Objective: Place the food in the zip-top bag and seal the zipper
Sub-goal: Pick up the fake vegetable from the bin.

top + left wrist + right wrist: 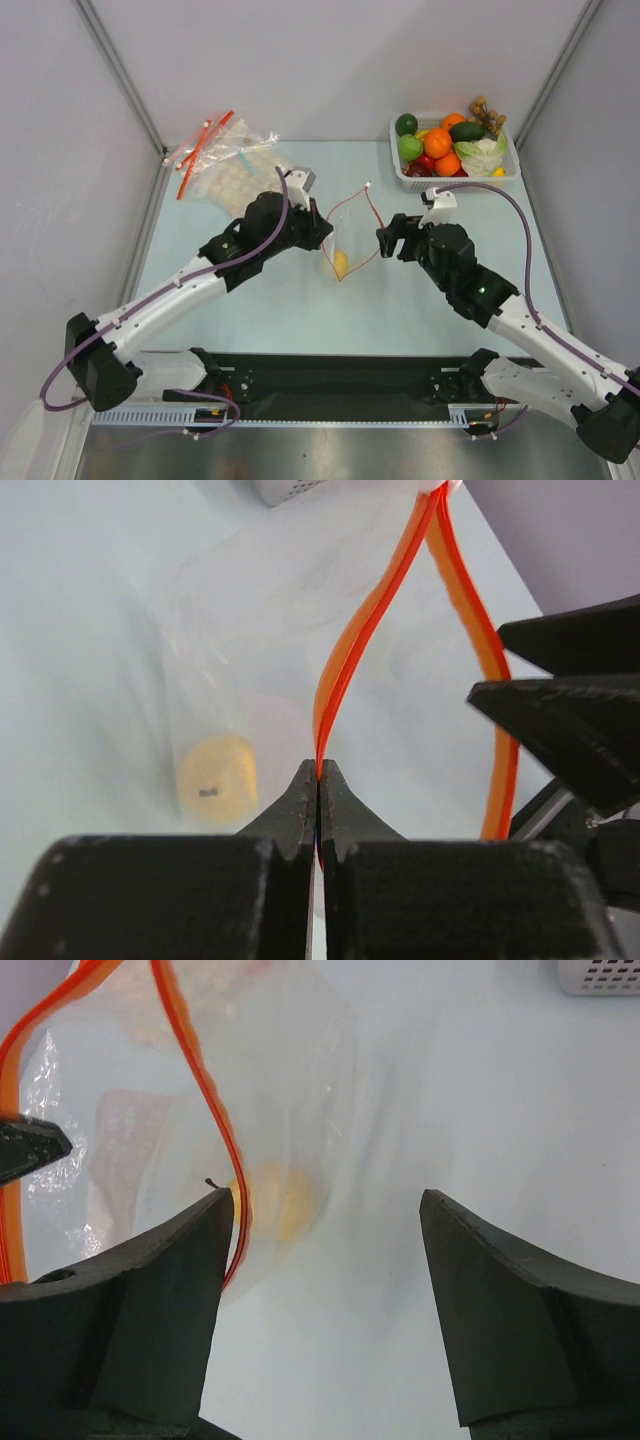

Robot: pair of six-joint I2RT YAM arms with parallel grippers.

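The clear zip-top bag (pixel 352 228) stands open mid-table, with a yellow lemon (pixel 341 263) inside it. My left gripper (pixel 326 236) is shut on the left side of the red-orange zipper (pixel 345 670) and holds the mouth up. The lemon also shows through the plastic in the left wrist view (pixel 216 778). My right gripper (pixel 386 243) is open and empty beside the bag's right edge. In the right wrist view the zipper (pixel 205 1100) runs just past my left fingertip (pixel 205 1225), and the lemon (pixel 290 1205) lies beyond it. The rest of the food sits in a basket.
A white basket (pixel 512 172) at the back right holds oranges, green pieces, a pale leafy piece and other toy food. Several crinkled disc-dotted bags with red strips (pixel 225 160) lie at the back left. Grey walls close in both sides.
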